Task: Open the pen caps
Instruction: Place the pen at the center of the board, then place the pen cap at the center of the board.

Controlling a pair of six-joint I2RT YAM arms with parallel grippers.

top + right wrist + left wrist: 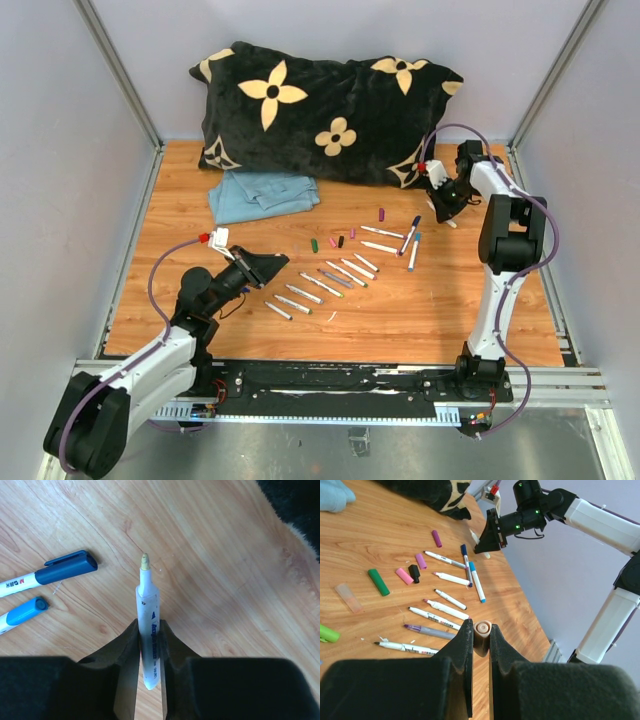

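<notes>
Two blue caps (70, 566) sit on pens (15, 584) lying crosswise on the worktop (225, 555) just beside our right hand (149, 626) — it grips a bare pen (147, 595); our left hand (480, 629) — farther off — pinches, seemingly, a tan cap (483, 628).

We see the pillow (330, 110) along the table's (420, 320) far edge, with the cloth (262, 193) just in front of its left part. Mid-table, the uncapped pens (320, 285) lie in a diagonal row. Loose caps (333, 241) sit just behind it, and two capped pens (412, 240) lie to their right. The left gripper (280, 262), held cap (482, 630) in it, is left of the row. The right gripper (447, 208), held pen (149, 630) in it, is by the pillow's right corner.
</notes>
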